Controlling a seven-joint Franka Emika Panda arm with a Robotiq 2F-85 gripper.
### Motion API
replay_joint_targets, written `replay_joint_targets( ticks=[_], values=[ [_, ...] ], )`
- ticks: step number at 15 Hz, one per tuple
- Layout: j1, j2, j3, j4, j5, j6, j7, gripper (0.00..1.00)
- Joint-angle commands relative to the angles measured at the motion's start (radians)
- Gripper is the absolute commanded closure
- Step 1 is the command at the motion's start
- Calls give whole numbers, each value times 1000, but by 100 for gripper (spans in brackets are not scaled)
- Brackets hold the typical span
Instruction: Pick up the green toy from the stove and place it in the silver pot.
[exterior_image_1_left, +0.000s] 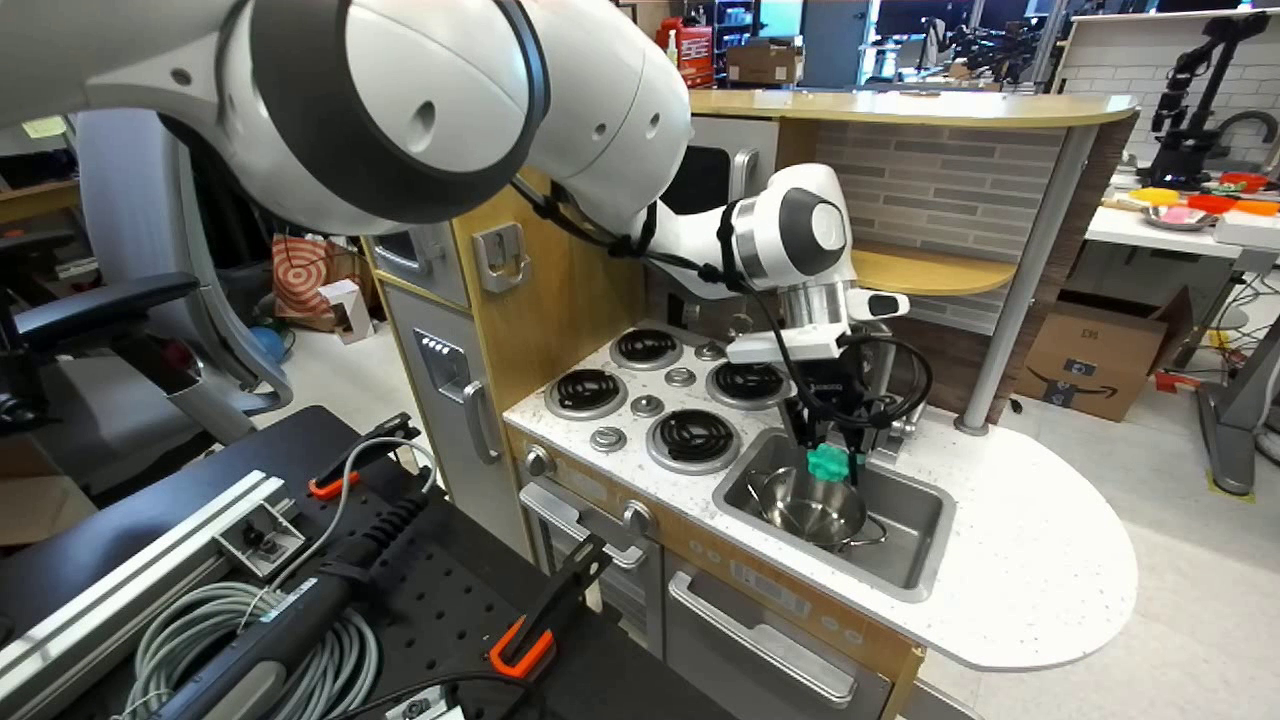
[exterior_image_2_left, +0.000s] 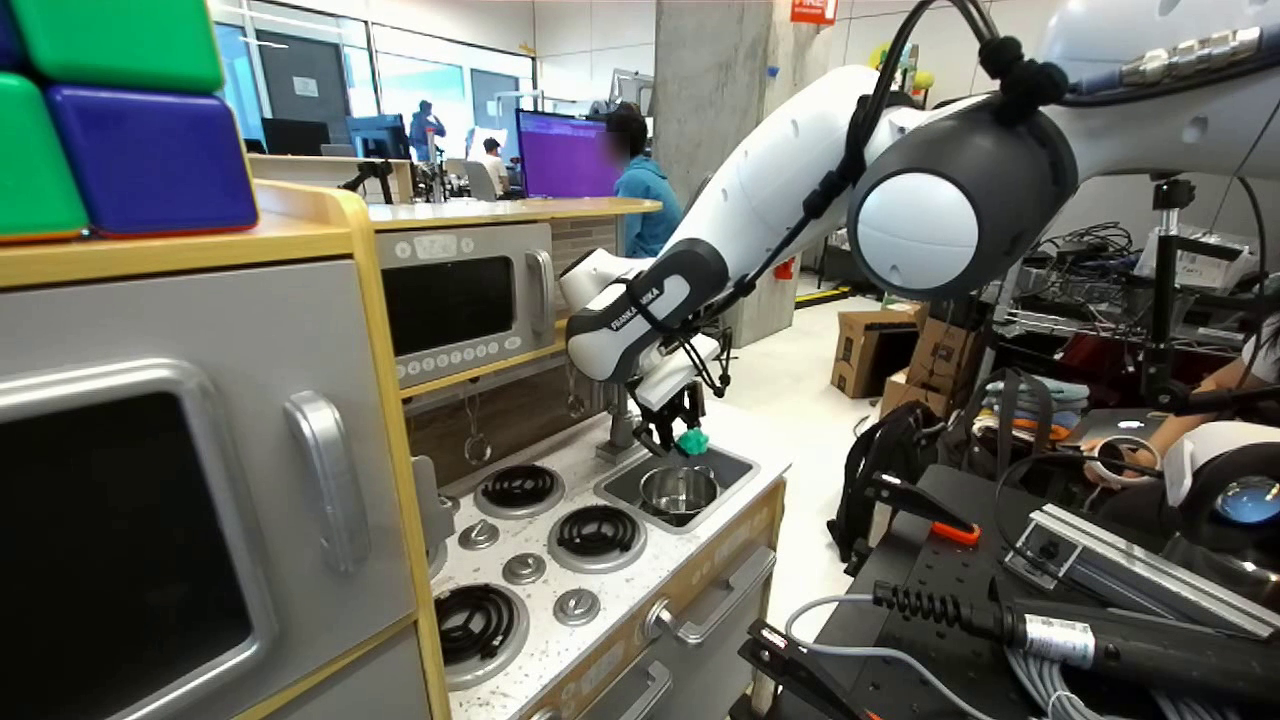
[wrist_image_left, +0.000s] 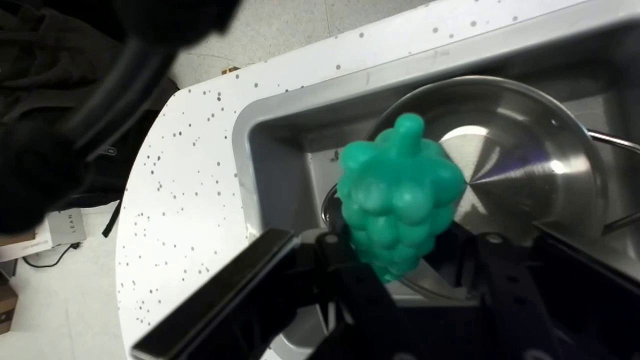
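Gripper (wrist_image_left: 397, 245): clamped on green toy (wrist_image_left: 400, 192), closed to about the toy's own width, with dark fingers (wrist_image_left: 454, 247) at its two sides. Noted toy held in the air at the tip of the gripper in both exterior views. Saw rounded, grape-like lobes and a short stem, pointing away from the fingers in the wrist view. Located silver pot (exterior_image_2_left: 678, 495) below the gripper in an exterior view, opening upward inside sink (exterior_image_1_left: 905, 555), with a gap showing between toy and rim. Also saw toy overlapping part of the rim in the wrist view; could not tell the share of toy lying directly over the pot. Found stove (exterior_image_1_left: 645, 383) to one side of the gripper, with black coil burners (exterior_image_1_left: 694, 436), and white counter (exterior_image_1_left: 1040, 570) to the opposite side. Noted faucet (exterior_image_2_left: 619, 440) just beside the gripper, and black table (exterior_image_1_left: 640, 680) well apart from it, with clamps (exterior_image_1_left: 550, 608) at the edge nearer the gripper.
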Motion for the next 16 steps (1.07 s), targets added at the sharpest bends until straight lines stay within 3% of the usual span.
replay_joint_targets(
  ticks=[1,6,8,10,16],
  values=[
    [-6,0,16,11,-24,0,11,38],
    [-2,0,44,50,-16,-7,-47,2],
    [5,-50,78,-14,17,-74,-159,0],
    [11,-109,93,-94,16,-71,-251,0],
    [-5,-303,138,-398,7,134,-464,0]
  ],
)
